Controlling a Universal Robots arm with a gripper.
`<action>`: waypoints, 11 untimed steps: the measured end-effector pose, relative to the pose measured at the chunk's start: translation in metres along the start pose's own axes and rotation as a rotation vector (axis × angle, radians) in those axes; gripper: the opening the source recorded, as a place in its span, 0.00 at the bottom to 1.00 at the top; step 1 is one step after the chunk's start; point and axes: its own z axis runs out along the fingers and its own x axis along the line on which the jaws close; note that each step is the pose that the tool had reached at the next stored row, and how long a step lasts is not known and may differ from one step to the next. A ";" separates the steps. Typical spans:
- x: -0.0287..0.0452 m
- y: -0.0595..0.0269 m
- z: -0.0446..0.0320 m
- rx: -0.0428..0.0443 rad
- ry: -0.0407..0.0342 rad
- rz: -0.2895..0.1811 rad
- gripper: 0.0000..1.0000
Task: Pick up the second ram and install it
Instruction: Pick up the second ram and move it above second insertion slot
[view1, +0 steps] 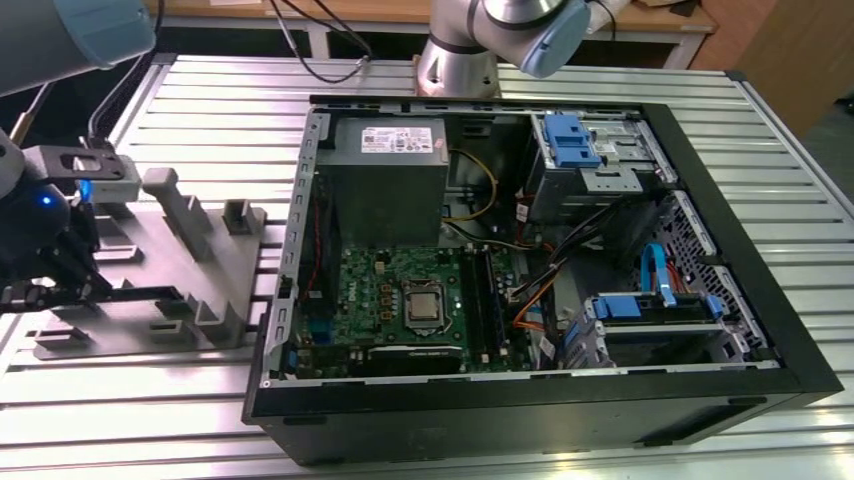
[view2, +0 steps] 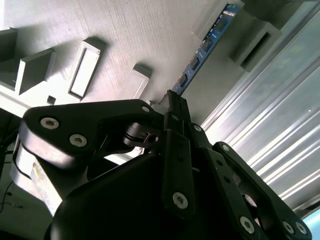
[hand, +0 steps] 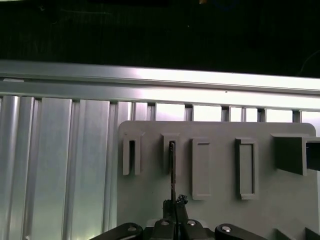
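At the exterior view's left, my gripper (view1: 78, 290) is down at the grey holder plate (view1: 134, 340). Its fingers are shut on the near end of the second ram (view1: 140, 293), a thin dark stick lying level over the plate. In the second wrist view the ram (view2: 204, 49) runs out from the closed gripper (view2: 172, 100) as a blue board with small black chips. Seen edge-on in the first wrist view, the ram (hand: 172, 172) reaches from the gripper (hand: 175, 206) to a narrow slot in the holder plate (hand: 220, 210).
The open computer case (view1: 694, 390) lies at the exterior view's right, with the green motherboard (view1: 380, 290), its processor socket (view1: 424, 305) and a grey power supply (view1: 387, 165). Grey posts (view1: 174, 200) stand on the holder. Everything rests on a slatted metal table (view1: 214, 110).
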 end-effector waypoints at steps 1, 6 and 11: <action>-0.0001 0.0001 -0.0023 -0.0001 0.0001 0.000 0.11; -0.0007 0.0004 -0.0135 0.0000 0.0000 0.000 0.11; -0.0013 0.0008 -0.0248 0.0000 0.0000 0.000 0.11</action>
